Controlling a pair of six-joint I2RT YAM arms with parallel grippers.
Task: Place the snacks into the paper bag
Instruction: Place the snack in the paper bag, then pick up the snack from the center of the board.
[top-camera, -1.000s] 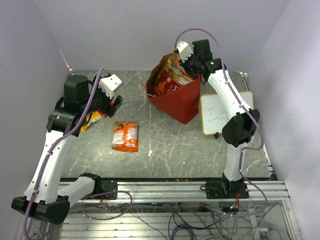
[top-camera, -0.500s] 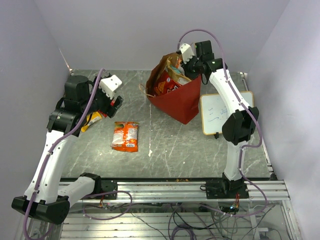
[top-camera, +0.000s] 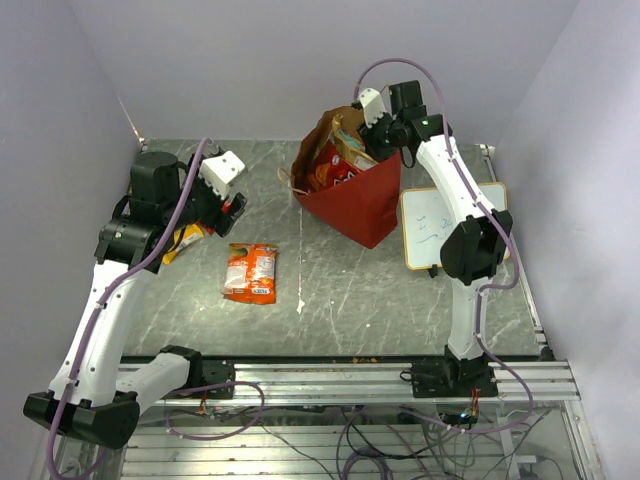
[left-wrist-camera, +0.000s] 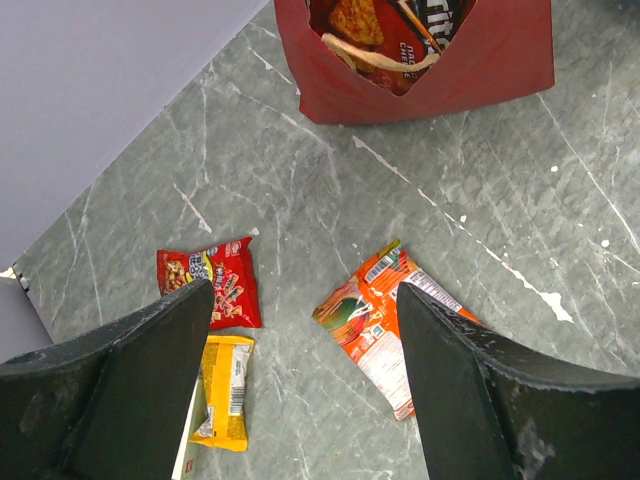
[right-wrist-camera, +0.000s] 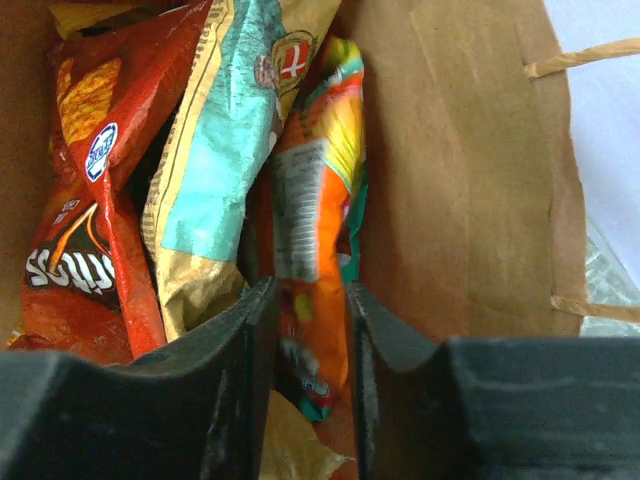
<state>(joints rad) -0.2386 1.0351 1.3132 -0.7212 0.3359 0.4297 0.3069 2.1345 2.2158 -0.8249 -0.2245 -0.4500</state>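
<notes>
The red paper bag (top-camera: 362, 203) stands at the back middle and holds several snacks. My right gripper (top-camera: 374, 112) is at its mouth. In the right wrist view the jaws (right-wrist-camera: 310, 300) stand a little apart around an orange packet (right-wrist-camera: 310, 210) that looks blurred, inside the bag (right-wrist-camera: 460, 150), beside a teal-and-brown pouch (right-wrist-camera: 215, 170) and a red chip bag (right-wrist-camera: 85, 200). My left gripper (top-camera: 233, 205) is open and empty above the table (left-wrist-camera: 305, 290). Below it lie an orange packet (left-wrist-camera: 390, 325) (top-camera: 250, 272), a red packet (left-wrist-camera: 232, 285) and a yellow packet (left-wrist-camera: 225, 385) (top-camera: 186, 238).
A wood-framed whiteboard (top-camera: 440, 225) lies flat just right of the bag. A white-edged flat item (left-wrist-camera: 188, 440) lies against the yellow packet, mostly behind my left finger. Walls close in the table on the left, back and right.
My right gripper has shifted slightly at the bag's mouth and the orange packet sits lower in the bag. The left arm has not moved.
</notes>
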